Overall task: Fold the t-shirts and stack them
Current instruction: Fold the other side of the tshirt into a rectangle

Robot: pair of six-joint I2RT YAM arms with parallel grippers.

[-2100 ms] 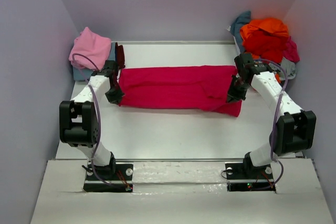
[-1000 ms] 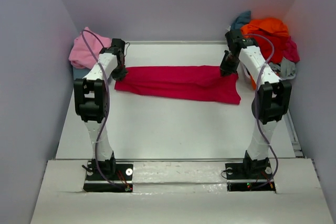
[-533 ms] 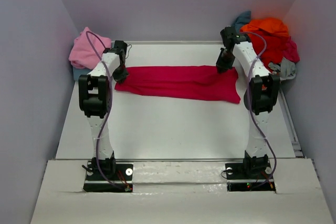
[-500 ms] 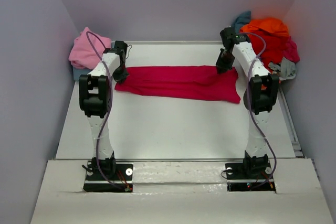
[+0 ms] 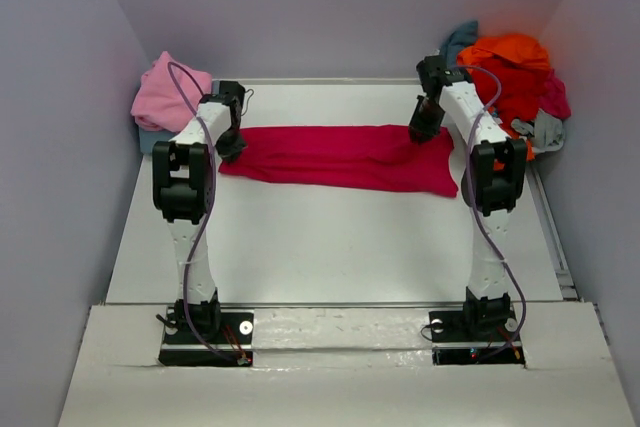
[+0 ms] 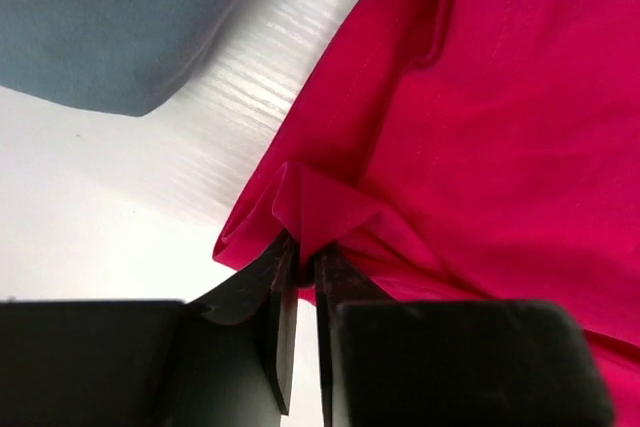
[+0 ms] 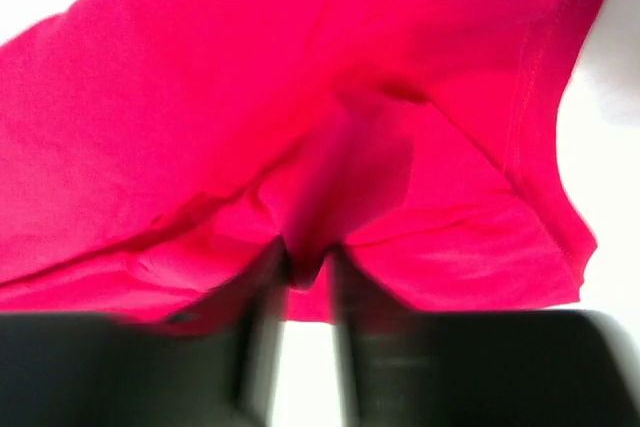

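Note:
A magenta-red t-shirt [image 5: 340, 157] lies folded into a long band across the far half of the table. My left gripper [image 5: 231, 142] is shut on its near left corner; the left wrist view shows the jaws pinching a fold of the red cloth [image 6: 320, 212]. My right gripper [image 5: 421, 129] is slightly open at its far right corner; the right wrist view, blurred, shows a pinch of red cloth [image 7: 320, 217] between the jaws. Both arms are stretched far forward.
A folded pink shirt [image 5: 172, 90] lies on a dusty blue one [image 5: 150, 137] at the far left; the blue cloth [image 6: 110, 17] shows in the left wrist view. A heap of orange, red, teal, grey and pink shirts [image 5: 510, 72] sits at the far right.
Both grippers have moved toward the far side of the table, and the shirt's band has become a little narrower.

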